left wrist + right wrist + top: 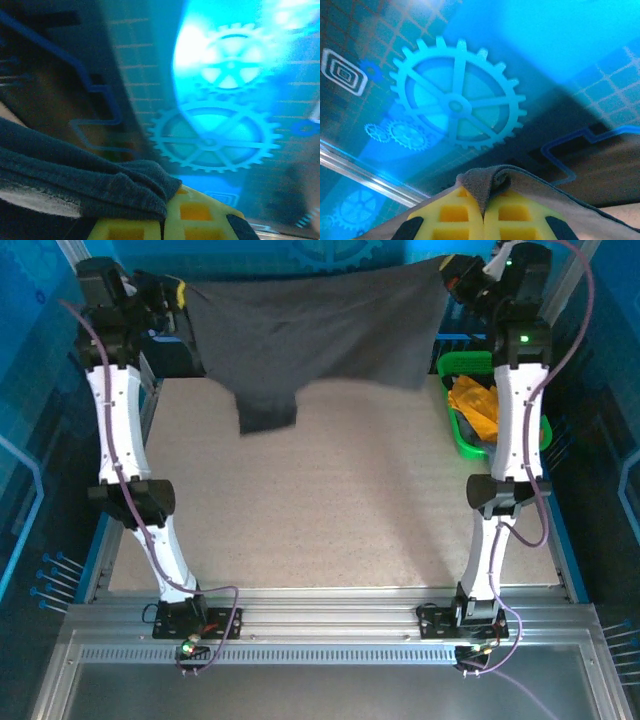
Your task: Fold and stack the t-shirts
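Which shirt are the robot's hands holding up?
Look above the far edge of the table. The dark shirt hangs stretched between the left gripper and right gripper. Unlike the orange shirt in the green basket, it is big and lifted.

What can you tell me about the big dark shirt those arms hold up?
The dark t-shirt is charcoal-grey soft cloth, spread wide in the air above the far side of the table. The left end effector pinches one upper corner, the right end effector the other, cloth bunched in each grip. A flap hangs lower near the left.
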